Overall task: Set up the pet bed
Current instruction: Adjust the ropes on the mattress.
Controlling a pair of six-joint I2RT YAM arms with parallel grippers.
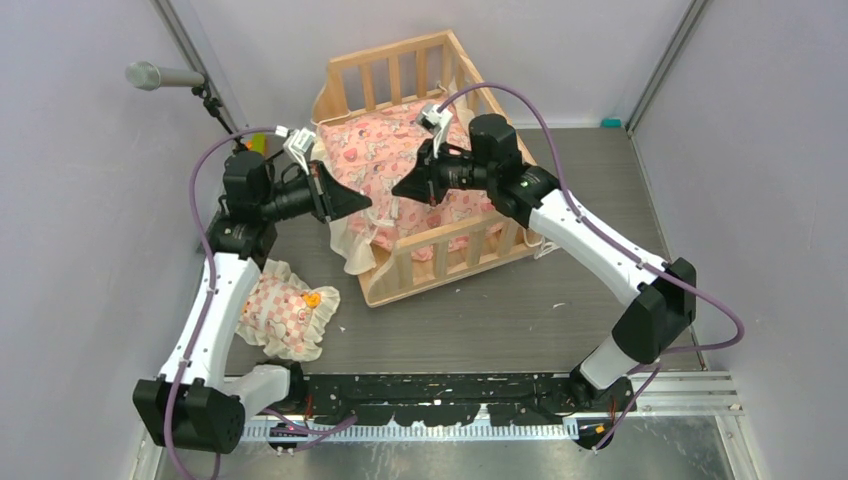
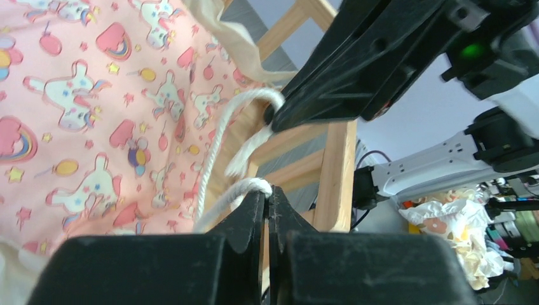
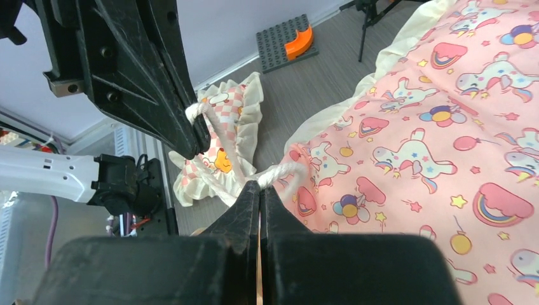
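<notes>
While the cushion is laid in the pet bed, a white cord is pinched by the left end effector and the right end effector; tying and placing the pillow are judged pending.

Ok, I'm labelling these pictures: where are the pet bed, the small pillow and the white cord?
pet bed point(image 1: 395, 52): top view, back rail.
small pillow point(image 1: 285, 312): top view, checked middle.
white cord point(image 2: 254, 94): left wrist view, loop.
</notes>
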